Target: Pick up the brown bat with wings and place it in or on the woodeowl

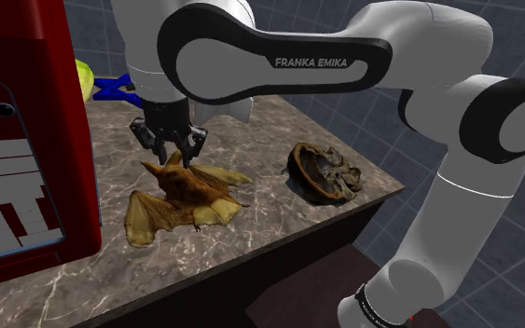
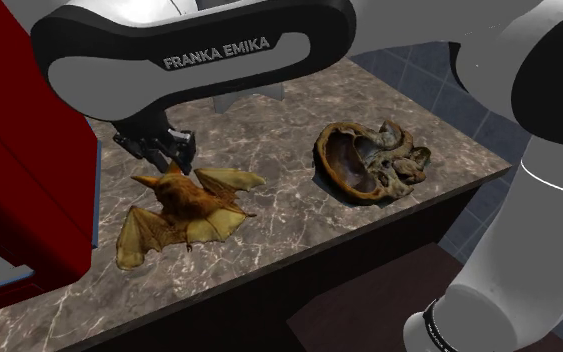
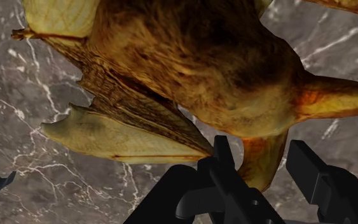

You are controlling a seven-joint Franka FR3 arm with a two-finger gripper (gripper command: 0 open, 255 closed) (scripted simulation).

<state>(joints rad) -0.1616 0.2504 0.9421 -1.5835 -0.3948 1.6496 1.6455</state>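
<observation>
The brown bat [image 1: 184,194] lies flat on the marble counter [image 1: 260,130], yellow-brown wings spread, near the front edge [image 2: 184,207]. My gripper [image 1: 170,146] hangs low over the bat's head end [image 2: 161,152]. In the wrist view the gripper [image 3: 261,153] is open, and one pointed ear of the bat [image 3: 263,159] sits between the black fingers [image 3: 225,159]; I cannot see them pressing on it. A dark brown, lumpy bowl [image 1: 324,172] lies tipped on the counter towards the shoulder view's right [image 2: 369,160], about a bat's width from the bat.
A tall red cabinet-like machine [image 1: 27,140] stands close on the shoulder view's left of the bat [image 2: 19,180]. A blue object [image 1: 116,88] and a yellow-green one [image 1: 83,79] lie at the back. The counter edge [image 1: 279,244] drops off just in front.
</observation>
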